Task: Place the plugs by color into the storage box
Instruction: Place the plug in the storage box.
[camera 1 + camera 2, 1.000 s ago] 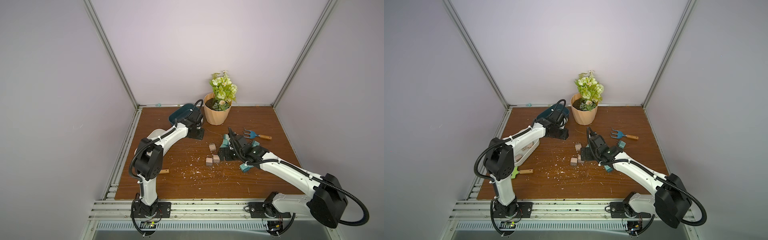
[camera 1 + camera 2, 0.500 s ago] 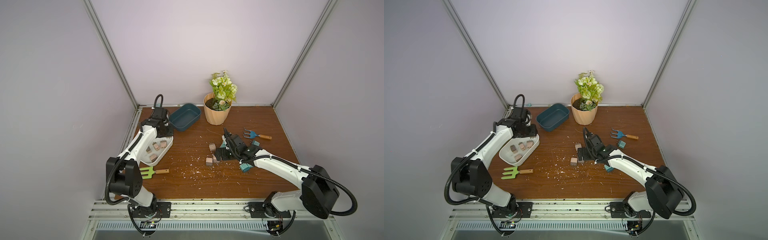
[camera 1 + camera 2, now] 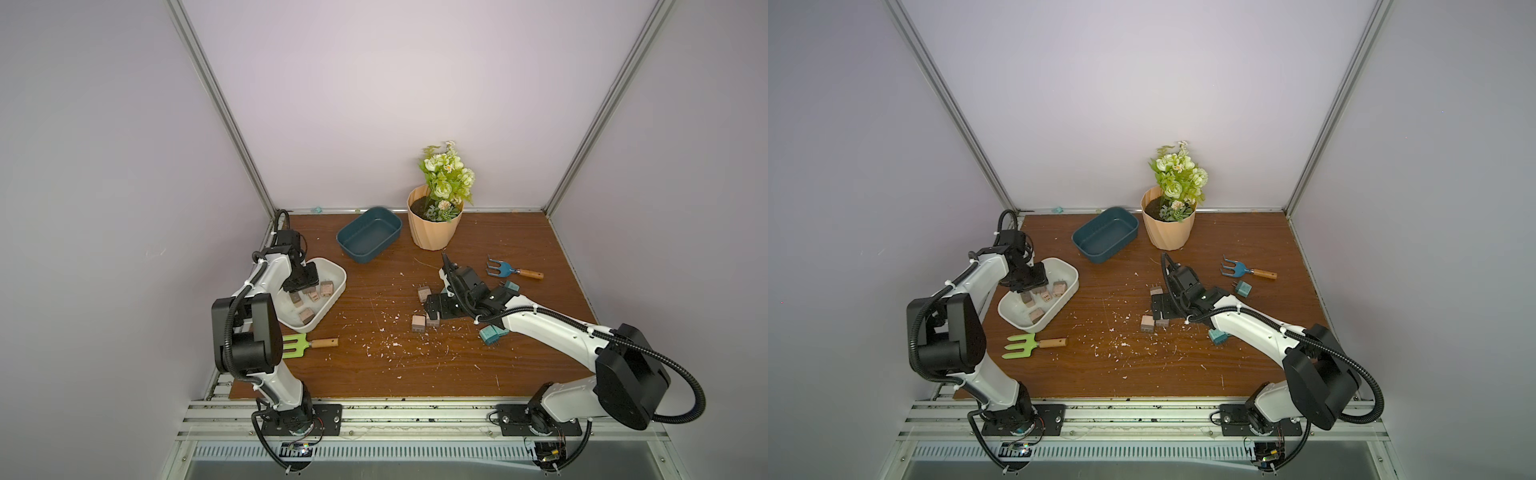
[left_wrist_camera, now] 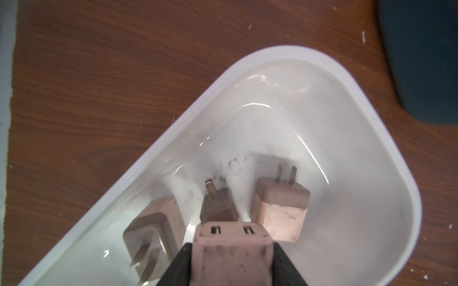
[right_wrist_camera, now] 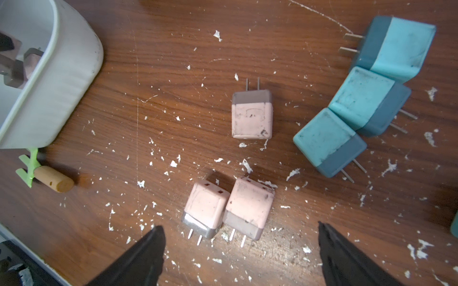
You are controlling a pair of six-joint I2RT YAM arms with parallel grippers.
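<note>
Midway through sorting, we held a pink plug (image 4: 231, 244) pinched in the left gripper (image 3: 300, 283) over the white tray (image 4: 292, 50), release likely next, the right gripper (image 5: 239, 226) wide open above two loose pink plugs (image 5: 207, 205).

On the worktop (image 3: 374, 374), the flower pot (image 3: 434, 237) stands at 12 o'clock, with the rear tray (image 3: 365, 258) just beside it at 11. The left tray (image 3: 330, 309) lies at 9 o'clock with several plugs (image 3: 326, 287) in it. The left end effector (image 3: 300, 283) hangs over it, clamped on a held plug (image 4: 233, 250). A garden fork (image 3: 307, 344) lies at 8 o'clock, before that tray, and a second garden fork (image 3: 513, 272) at 2. Three loose plugs (image 5: 251, 114) lie at the centre under the right end effector (image 5: 239, 225), its jaws spread. Further plugs (image 3: 492, 334) lie toward 3 and 4 o'clock of them.
</note>
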